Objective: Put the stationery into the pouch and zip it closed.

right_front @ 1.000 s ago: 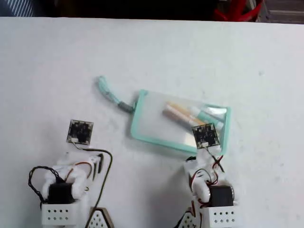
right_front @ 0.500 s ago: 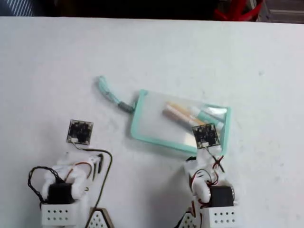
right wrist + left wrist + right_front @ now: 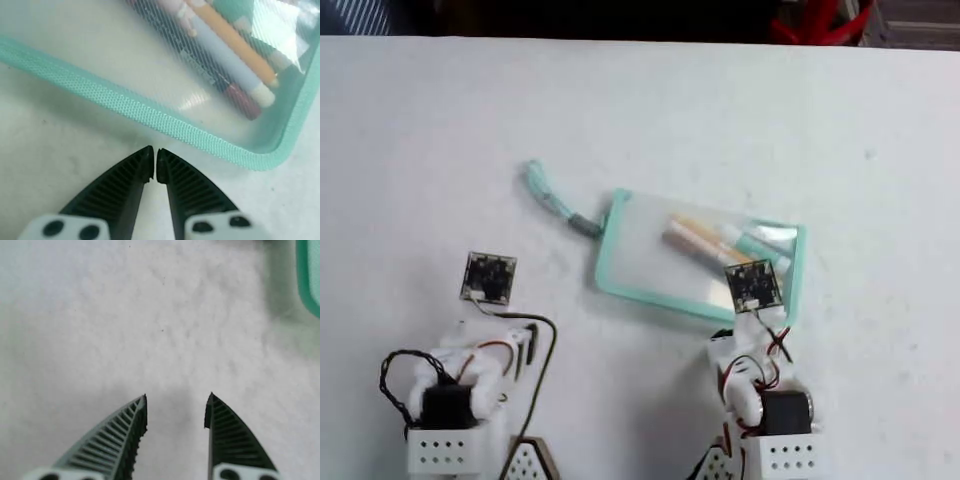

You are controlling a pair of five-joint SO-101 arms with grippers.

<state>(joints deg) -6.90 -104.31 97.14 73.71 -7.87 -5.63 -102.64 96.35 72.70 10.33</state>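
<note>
1 pouch (image 3: 640, 258), clear mesh with mint-green trim
1 wrist strap (image 3: 548, 195), attached to it
3 pens told apart inside through the mesh: 1 orange pen (image 3: 235, 42), 1 pale blue pen (image 3: 225, 62), 1 dark red pen (image 3: 240, 100); further pieces beside them, number unclear
2 arms: left arm (image 3: 460, 385), right arm (image 3: 760, 395)
2 grippers: left gripper (image 3: 176, 407), right gripper (image 3: 154, 162)
1 table (image 3: 440, 120)

The table (image 3: 720, 120) is white. The pouch (image 3: 150, 117) has a mint-green woven border and clear fine mesh. Inside are an orange pen (image 3: 240, 45), a pale blue pen (image 3: 225, 57) and a dark red pen (image 3: 241, 102).
</note>
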